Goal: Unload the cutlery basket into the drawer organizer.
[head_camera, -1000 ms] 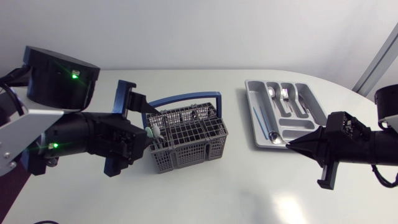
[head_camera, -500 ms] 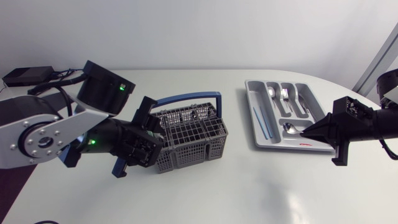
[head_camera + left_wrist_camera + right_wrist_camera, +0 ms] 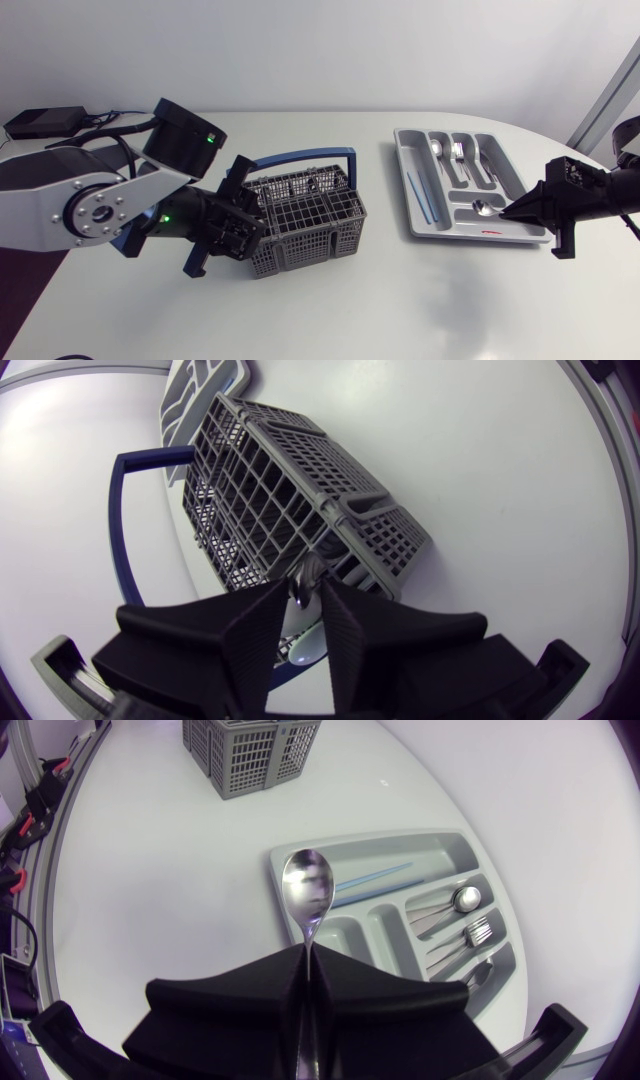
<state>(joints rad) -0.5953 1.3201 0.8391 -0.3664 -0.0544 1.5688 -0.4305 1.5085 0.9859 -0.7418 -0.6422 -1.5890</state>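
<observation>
The grey cutlery basket with a blue handle stands left of the table's middle. My left gripper is at its near left corner, both fingers pressed on a metal cutlery piece that sticks out of the basket. The grey drawer organizer lies at the right. My right gripper is shut on a spoon's handle. The spoon hangs over the organizer's front compartments, bowl pointing left.
In the organizer's long slots lie two spoons and a fork. Two thin blue sticks fill the left slot and a small red piece lies at the front. A black box sits back left.
My right gripper carried the spoon rightward from the organizer's front edge to above its front compartments. My left arm swung round at the basket's corner, and its fingers closed on the cutlery piece.
</observation>
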